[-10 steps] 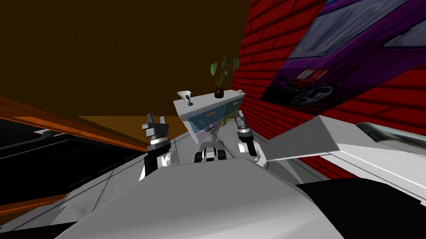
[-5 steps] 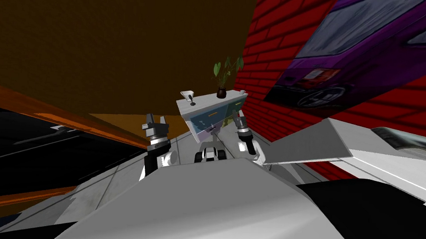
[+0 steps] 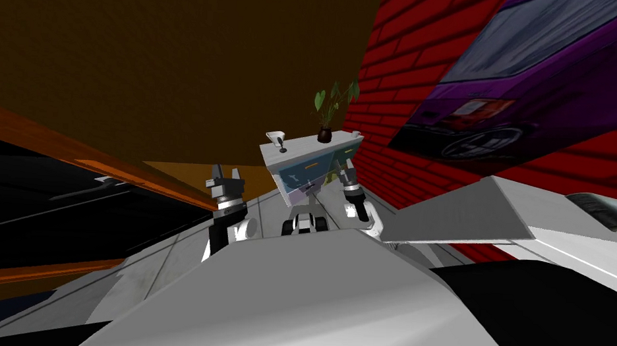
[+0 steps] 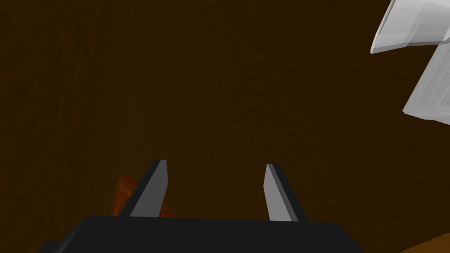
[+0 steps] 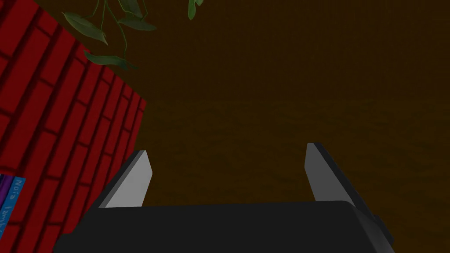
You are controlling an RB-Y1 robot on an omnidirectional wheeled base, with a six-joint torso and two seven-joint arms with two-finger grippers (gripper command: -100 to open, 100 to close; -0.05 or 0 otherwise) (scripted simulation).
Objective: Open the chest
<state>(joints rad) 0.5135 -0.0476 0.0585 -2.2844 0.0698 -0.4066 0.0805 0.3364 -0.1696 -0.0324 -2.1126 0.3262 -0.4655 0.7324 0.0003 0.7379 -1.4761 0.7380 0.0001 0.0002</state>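
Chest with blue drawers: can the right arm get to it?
Probably yes. Nothing stands between the open right gripper and the chest, which look close in the head view. But it points up past the chest at the plant leaves, so it should tilt down first.

Open floor [image 3: 157,265] fronts the chest [image 3: 307,164]; a red brick wall [image 3: 397,86] flanks it.

We face the chest [image 3: 301,167], blue-green fronted and white topped, beside the red brick wall [image 3: 387,86], a potted plant [image 3: 328,119] on top. Our right gripper [image 3: 347,164] is up near its front; our left gripper [image 3: 226,174] stands well apart.
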